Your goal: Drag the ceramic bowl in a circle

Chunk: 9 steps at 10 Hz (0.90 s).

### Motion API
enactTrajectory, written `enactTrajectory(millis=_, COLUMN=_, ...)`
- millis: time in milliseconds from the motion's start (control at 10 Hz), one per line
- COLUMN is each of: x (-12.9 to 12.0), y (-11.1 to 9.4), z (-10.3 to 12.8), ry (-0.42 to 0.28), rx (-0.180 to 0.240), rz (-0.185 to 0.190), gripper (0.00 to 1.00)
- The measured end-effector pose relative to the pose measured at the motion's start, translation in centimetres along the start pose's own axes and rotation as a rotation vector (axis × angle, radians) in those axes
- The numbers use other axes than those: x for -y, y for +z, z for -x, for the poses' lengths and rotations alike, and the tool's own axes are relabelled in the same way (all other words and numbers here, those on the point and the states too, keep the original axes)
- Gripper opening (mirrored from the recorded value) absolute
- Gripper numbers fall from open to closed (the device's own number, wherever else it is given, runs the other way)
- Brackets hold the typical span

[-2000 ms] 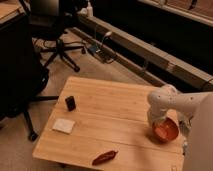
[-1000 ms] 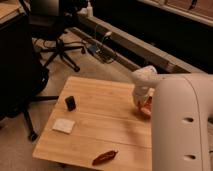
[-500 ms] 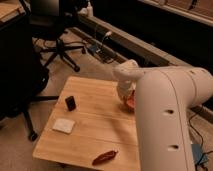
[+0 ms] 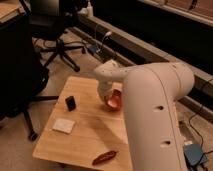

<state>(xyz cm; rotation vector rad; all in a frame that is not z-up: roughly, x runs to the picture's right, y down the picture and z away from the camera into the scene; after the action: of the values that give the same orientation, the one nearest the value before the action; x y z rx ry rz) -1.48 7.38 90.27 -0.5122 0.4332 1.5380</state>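
Observation:
The ceramic bowl (image 4: 114, 100) is orange-red and sits partly tilted toward the far middle of the wooden table (image 4: 82, 135). Its right part is hidden behind my large white arm (image 4: 152, 110). My gripper (image 4: 107, 92) comes down from the white wrist right at the bowl's left rim and touches it. The arm covers the table's right side.
A small black block (image 4: 70, 103) stands left of the bowl. A white flat square (image 4: 64, 125) lies nearer the front left. A red chili-shaped object (image 4: 104, 158) lies at the front edge. An office chair (image 4: 52, 30) and floor cables stand beyond the table.
The arm has swept the bowl from the table's right front side leftward and toward the far middle. The arm now fills more of the view.

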Motion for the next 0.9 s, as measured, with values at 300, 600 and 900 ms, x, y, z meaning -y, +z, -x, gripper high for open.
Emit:
enactTrajectory(millis=300, x=-4.5, y=-0.7, z=-5.2, ry=-0.090, rx=0.001, rz=0.034, gripper=0.00)
enactTrajectory(millis=600, x=-6.8, y=-0.2, z=-12.4, ry=-0.119, rx=-0.042, rz=0.075, gripper=0.00)
enactTrajectory(millis=900, x=-7.1, y=-0.5, z=-19.3, ry=-0.105, rx=-0.090, rz=0.115, gripper=0.00)
